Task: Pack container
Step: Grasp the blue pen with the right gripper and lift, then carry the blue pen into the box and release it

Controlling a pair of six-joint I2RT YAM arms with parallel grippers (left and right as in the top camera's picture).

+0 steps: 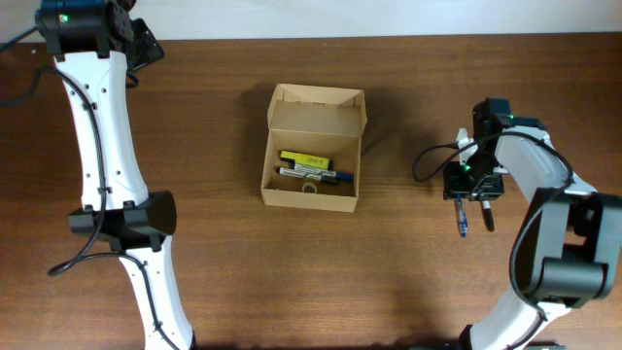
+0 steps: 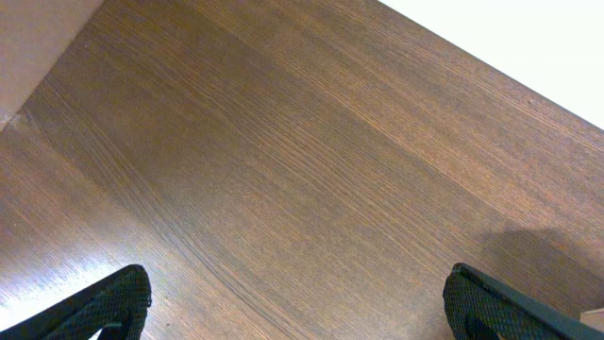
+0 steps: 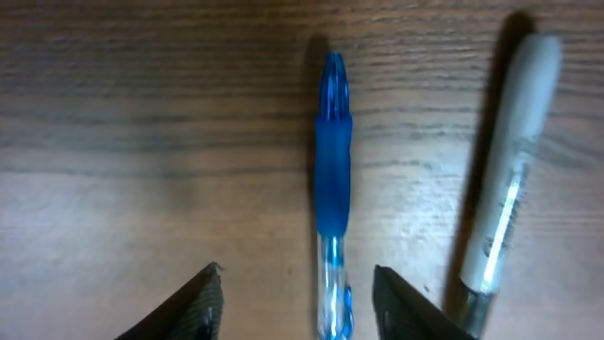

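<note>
One box [image 1: 317,119], two loose pens [image 3: 332,170] [image 3: 505,179]

Open container [image 1: 306,198] mid-table holds a yellow marker [image 1: 306,159] and probably two pens [image 1: 321,176], right gripper [image 1: 473,196] over a blue pen [image 1: 462,224].

Dark wood-grain surface [image 1: 389,292]; open cardboard container [image 1: 308,198] at centre; blue pen [image 3: 331,170] and pale grey pen [image 3: 505,179] side by side, apart, well right of container
</note>
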